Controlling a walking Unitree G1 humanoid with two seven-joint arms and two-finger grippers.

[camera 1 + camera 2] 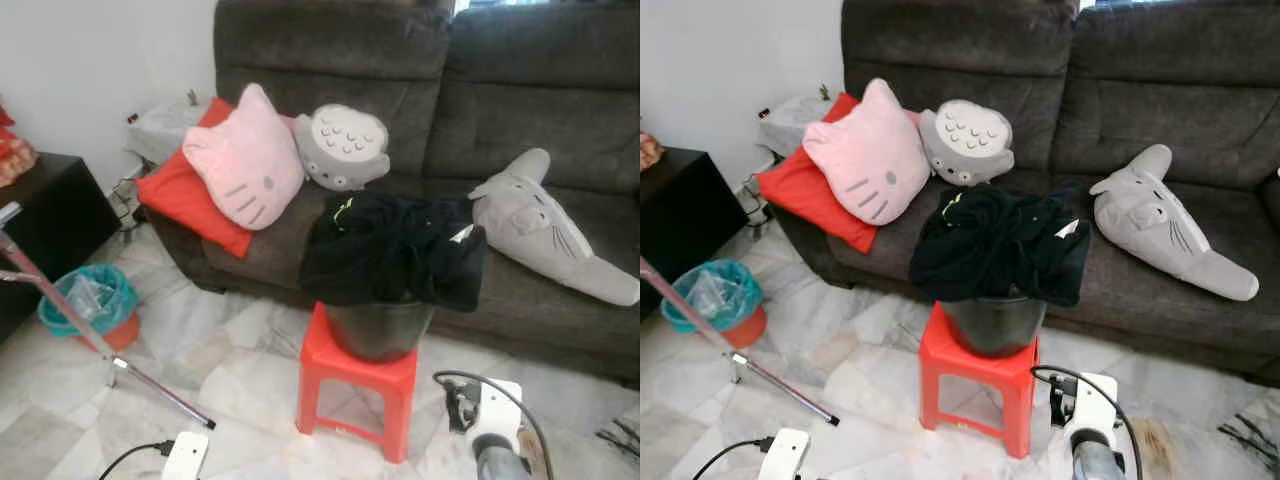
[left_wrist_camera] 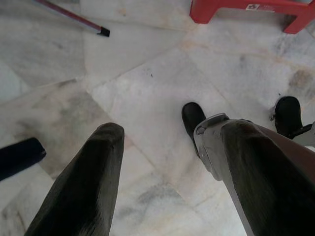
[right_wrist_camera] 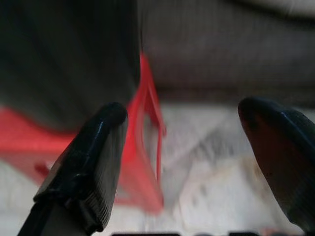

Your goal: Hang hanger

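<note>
A heap of black clothes (image 1: 395, 250) lies over a dark bucket (image 1: 378, 330) that stands on a red plastic stool (image 1: 355, 385) in front of the sofa. A slanted metal pole (image 1: 70, 315) of a stand runs across the floor at the left. My left gripper (image 2: 165, 130) hangs open over the marble floor, nothing between its fingers. My right gripper (image 3: 184, 108) is open too, low beside the red stool (image 3: 145, 147) and empty. Both wrists, the left wrist (image 1: 185, 455) and the right wrist (image 1: 490, 425), sit at the lower edge of the eye views.
A dark grey sofa (image 1: 520, 120) carries a pink cat cushion (image 1: 245, 160), a red cushion (image 1: 180, 195), a grey round plush (image 1: 342, 148) and a grey shark plush (image 1: 545, 225). A teal bin (image 1: 88, 300) and a black cabinet (image 1: 45, 215) stand at the left. Marble floor (image 1: 230, 365) lies open before the stool.
</note>
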